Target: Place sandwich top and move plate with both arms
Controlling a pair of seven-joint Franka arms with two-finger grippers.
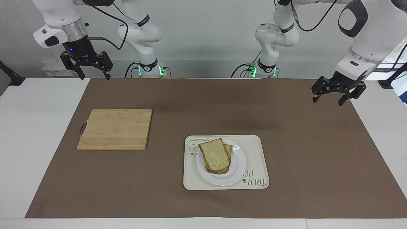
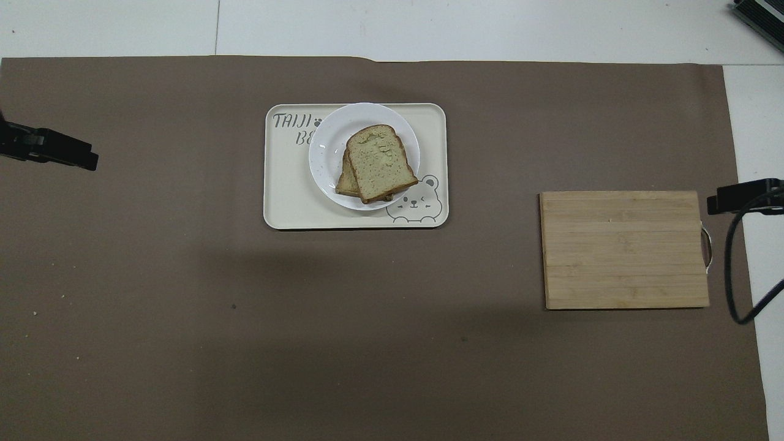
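The sandwich top, a plain speckled bread slice with a brown crust, lies on a lower slice on the small white plate. The plate rests on the cream bear tray. My left gripper hangs open and empty in the air over the brown mat's edge at the left arm's end, well away from the tray. My right gripper waits open and empty, raised over the mat's corner at the right arm's end.
A bamboo cutting board with a small handle lies on the brown mat toward the right arm's end, a little nearer to the robots than the tray. White tabletop borders the mat.
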